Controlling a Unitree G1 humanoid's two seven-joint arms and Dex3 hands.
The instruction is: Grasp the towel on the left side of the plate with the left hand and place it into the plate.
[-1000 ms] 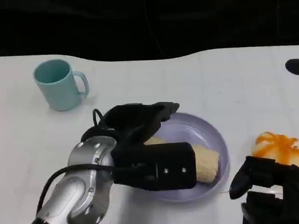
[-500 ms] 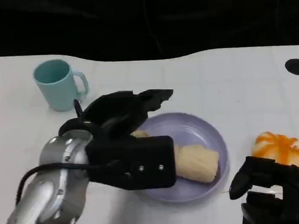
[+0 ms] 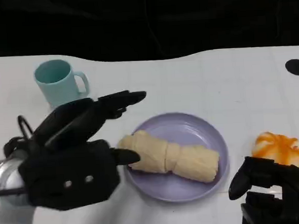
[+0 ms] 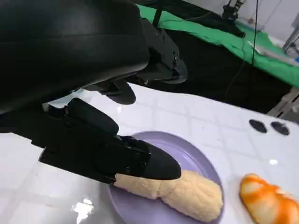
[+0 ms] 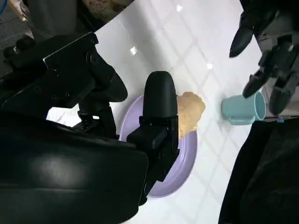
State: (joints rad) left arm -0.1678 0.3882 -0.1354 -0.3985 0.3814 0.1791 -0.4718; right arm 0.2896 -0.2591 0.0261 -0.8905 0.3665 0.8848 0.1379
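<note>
On the purple plate point(image 3: 201, 134), rolled yellow towel point(image 3: 168, 157) (lying flat), left robot hand point(image 3: 73, 157) just beside it, fingers spread, holding nothing

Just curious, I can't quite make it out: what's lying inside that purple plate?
A rolled yellow towel lies across the purple plate, one end reaching its rim near the left hand. The plate surface under the towel is covered.

no readable text, labels, brands, numbers or signs on anything
</note>
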